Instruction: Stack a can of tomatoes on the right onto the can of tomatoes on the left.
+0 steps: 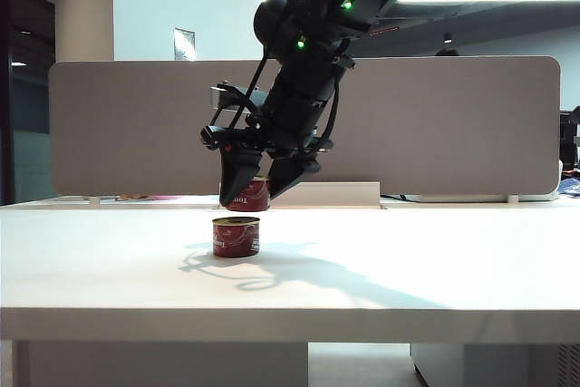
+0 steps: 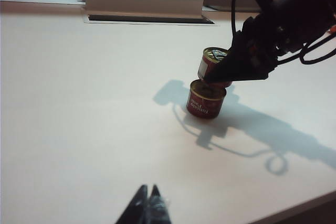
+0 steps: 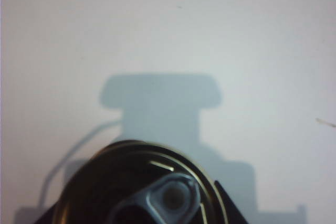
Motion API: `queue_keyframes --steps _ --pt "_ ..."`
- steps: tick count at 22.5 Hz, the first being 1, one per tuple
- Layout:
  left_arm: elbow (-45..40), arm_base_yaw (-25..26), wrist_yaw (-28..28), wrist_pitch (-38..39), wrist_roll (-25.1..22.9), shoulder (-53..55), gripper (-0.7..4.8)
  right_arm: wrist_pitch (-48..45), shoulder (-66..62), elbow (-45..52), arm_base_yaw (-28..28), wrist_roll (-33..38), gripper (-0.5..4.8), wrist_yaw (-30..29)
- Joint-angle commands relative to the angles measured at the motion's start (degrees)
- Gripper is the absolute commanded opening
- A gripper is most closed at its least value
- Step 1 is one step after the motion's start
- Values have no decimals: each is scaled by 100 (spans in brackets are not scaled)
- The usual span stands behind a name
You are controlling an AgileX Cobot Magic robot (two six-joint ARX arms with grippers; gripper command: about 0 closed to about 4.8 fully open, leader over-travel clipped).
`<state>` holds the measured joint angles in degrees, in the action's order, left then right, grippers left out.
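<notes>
right gripper (image 1: 257, 189) clasped a red round metal tomato can (image 1: 249, 195) just above the matching red tin (image 1: 236, 236) on the white table (image 1: 408, 260); next, lowering squarely. left gripper (image 2: 148, 203), well away from that tin, looked closed.

The right arm (image 1: 313, 52) is matte black and bulky, with two green lights and looped black cables at its 9 o'clock side. Its end effector (image 1: 256, 189) has wedge-shaped black fingers. The left end effector (image 2: 147, 207) looks dark, perhaps black.

Glossy metal cans (image 1: 236, 236) with red paper labels; matt white table (image 1: 435, 260).
</notes>
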<state>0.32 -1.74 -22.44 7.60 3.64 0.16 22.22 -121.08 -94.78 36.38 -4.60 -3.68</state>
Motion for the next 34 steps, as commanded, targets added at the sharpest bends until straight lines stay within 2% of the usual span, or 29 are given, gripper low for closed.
queue_keyframes --steps 1,34 --pt "15 7 -28 46 -24 7 -6 -166 15 -46 13 -11 170 -50" --pt "15 7 26 46 -24 7 -6 -142 -164 -81 118 -164 171 98"
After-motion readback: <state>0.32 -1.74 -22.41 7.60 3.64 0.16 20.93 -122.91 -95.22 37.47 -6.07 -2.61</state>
